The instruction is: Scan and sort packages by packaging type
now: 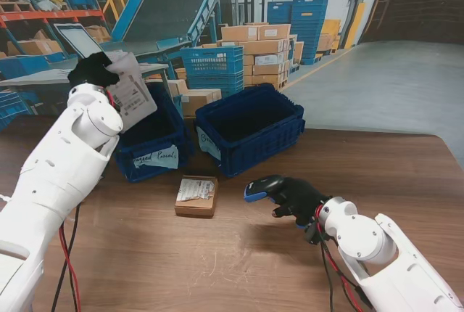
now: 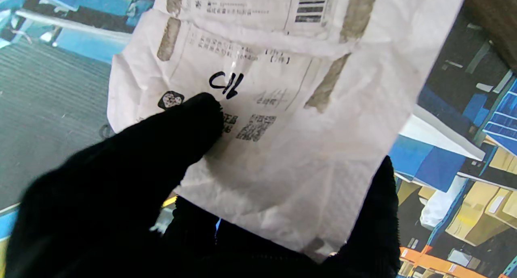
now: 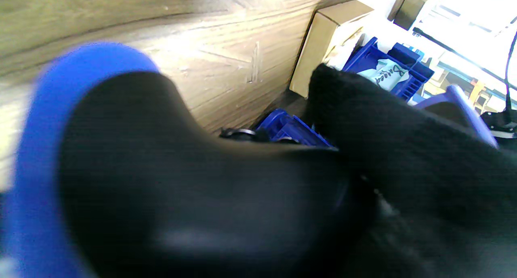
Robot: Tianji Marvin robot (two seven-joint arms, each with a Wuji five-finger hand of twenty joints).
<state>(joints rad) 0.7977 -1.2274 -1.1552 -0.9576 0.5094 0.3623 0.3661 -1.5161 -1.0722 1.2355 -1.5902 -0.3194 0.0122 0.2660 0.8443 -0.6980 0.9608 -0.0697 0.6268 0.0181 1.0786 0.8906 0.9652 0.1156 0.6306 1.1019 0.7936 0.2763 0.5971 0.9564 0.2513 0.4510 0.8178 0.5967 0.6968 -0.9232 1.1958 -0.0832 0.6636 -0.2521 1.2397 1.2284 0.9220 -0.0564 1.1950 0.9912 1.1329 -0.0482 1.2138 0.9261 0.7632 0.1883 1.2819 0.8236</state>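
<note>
My left hand (image 1: 93,71) is raised at the far left, shut on a white bagged parcel (image 1: 132,91) that hangs over the left blue bin (image 1: 148,154). In the left wrist view the bagged parcel (image 2: 282,108) shows its printed label and barcode, pinched by my black-gloved fingers (image 2: 177,132). My right hand (image 1: 297,197) hovers low over the table, shut on a black and blue barcode scanner (image 1: 262,187) that points toward a small cardboard box (image 1: 196,195). The scanner (image 3: 161,169) fills the right wrist view, with the cardboard box (image 3: 323,39) beyond it.
A second, larger blue bin (image 1: 250,134) stands at the back centre, right of the one labelled "Bagged Parcels" (image 1: 156,157). Red and black cables (image 1: 69,254) hang by my left arm. Behind the wooden table (image 1: 217,268) are stacked boxes and crates.
</note>
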